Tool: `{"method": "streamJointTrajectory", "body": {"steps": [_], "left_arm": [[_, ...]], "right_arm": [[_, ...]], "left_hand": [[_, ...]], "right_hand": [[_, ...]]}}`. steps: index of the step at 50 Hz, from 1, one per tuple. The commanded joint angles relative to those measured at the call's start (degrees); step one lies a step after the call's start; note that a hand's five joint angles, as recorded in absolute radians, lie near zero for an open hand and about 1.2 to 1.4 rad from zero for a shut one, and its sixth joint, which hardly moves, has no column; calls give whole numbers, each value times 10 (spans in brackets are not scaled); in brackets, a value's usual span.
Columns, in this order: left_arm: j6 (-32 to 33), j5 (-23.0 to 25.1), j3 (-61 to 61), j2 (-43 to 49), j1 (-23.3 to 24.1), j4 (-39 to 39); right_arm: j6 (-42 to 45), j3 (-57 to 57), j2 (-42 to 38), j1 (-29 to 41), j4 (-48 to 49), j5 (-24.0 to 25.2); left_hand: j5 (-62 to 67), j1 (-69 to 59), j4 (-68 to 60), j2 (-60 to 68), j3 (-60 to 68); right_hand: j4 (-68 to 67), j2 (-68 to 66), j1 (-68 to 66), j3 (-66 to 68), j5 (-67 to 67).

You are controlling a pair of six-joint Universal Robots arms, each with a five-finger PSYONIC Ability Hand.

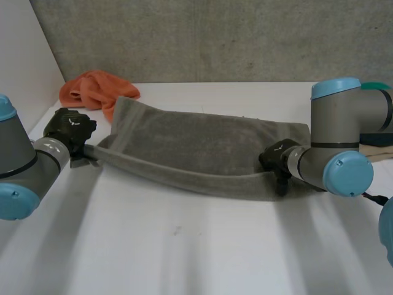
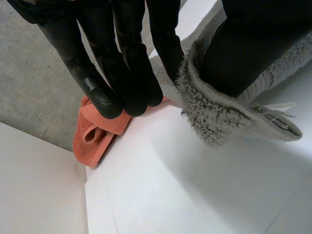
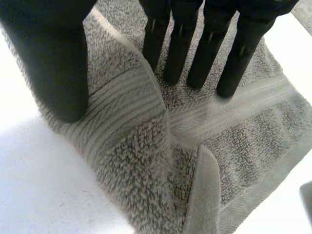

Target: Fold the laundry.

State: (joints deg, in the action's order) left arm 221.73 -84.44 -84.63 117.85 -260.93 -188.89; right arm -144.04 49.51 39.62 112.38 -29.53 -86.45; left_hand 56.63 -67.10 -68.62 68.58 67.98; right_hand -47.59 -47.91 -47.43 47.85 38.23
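A grey towel (image 1: 196,144) lies stretched across the table between my two hands. My left hand (image 1: 70,129) is at its left end, which is lifted off the table. In the left wrist view the towel's hem (image 2: 219,117) wraps over the thumb, and the straight fingers (image 2: 122,73) press it against the thumb. My right hand (image 1: 276,158) rests on the towel's right end near the front edge. There the straight fingers (image 3: 209,53) lie on the towel (image 3: 136,161), and the thumb (image 3: 53,58) stands apart. A raised fold of towel runs between thumb and fingers without being pinched.
A crumpled orange cloth (image 1: 95,89) lies at the back left, just behind the towel, and beyond my left hand's fingertips (image 2: 95,136). A white side wall (image 1: 18,74) bounds the left. A beige folded item (image 1: 376,150) sits behind my right arm.
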Motion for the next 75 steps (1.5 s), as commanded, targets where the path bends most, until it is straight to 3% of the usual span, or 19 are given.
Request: {"method": "streamJointTrajectory", "body": {"steps": [1, 5, 9, 10, 17, 21, 28, 35, 47, 55, 63, 67, 72, 75], "left_arm": [[-2, 3, 41, 21, -5, -2], [-9, 3, 115, 47, -5, -9], [-36, -4, 235, 68, -1, -36], [-60, -11, 284, 75, 0, -62], [-190, -73, 426, 64, 1, -207], [-224, -88, 449, 70, 7, -223], [-230, -63, 398, 86, 9, -177], [-215, -37, 244, 79, -1, -168], [-76, 52, -25, 12, -20, -142], [31, 64, -123, -79, -41, -2], [125, 61, -156, -140, -32, 302], [158, 65, -145, -139, -20, 402], [143, 62, -82, -126, 4, 368], [117, 36, -27, -94, 14, 335]], "right_arm": [[0, -44, 8, 6, 25, -19], [-27, -85, 44, 6, 113, -19], [-69, -91, 99, 6, 277, -22], [-90, -74, 124, 5, 366, -25], [-144, 63, 222, 2, 743, -44], [-130, 116, 237, 6, 811, -50], [-112, 148, 223, 4, 760, -44], [-98, 217, 193, -1, 669, -39], [-29, 338, 160, -26, 534, -36], [52, 379, 237, -44, 346, -46], [166, 404, 292, -72, 118, -46], [204, 401, 296, -83, 76, -38], [190, 390, 280, -83, 118, -27], [178, 377, 260, -87, 152, -31]], "left_hand": [[134, -129, -114, 114, 120], [134, -129, -114, 114, 120], [134, -129, -114, 114, 120], [134, -129, -114, 114, 120], [134, -129, -114, 114, 120], [134, -129, -114, 114, 120], [134, -129, -114, 114, 120], [134, -129, -114, 114, 120], [134, -129, -114, 114, 120], [134, -129, -114, 114, 120], [134, -129, -114, 114, 120], [134, -129, -114, 114, 120], [134, -129, -114, 114, 120], [134, -129, -114, 114, 120]], "right_hand": [[-324, -321, -326, 321, 318], [-324, -321, -326, 321, 318], [-324, -321, -326, 321, 318], [-324, -321, -326, 321, 318], [-324, -321, -326, 321, 318], [-324, -321, -326, 321, 318], [-324, -321, -326, 321, 318], [-324, -321, -326, 321, 318], [-324, -321, -326, 321, 318], [-324, -321, -326, 321, 318], [-324, -321, -326, 321, 318], [-324, -321, -326, 321, 318], [-324, -321, -326, 321, 318], [-324, -321, -326, 321, 318]]}}
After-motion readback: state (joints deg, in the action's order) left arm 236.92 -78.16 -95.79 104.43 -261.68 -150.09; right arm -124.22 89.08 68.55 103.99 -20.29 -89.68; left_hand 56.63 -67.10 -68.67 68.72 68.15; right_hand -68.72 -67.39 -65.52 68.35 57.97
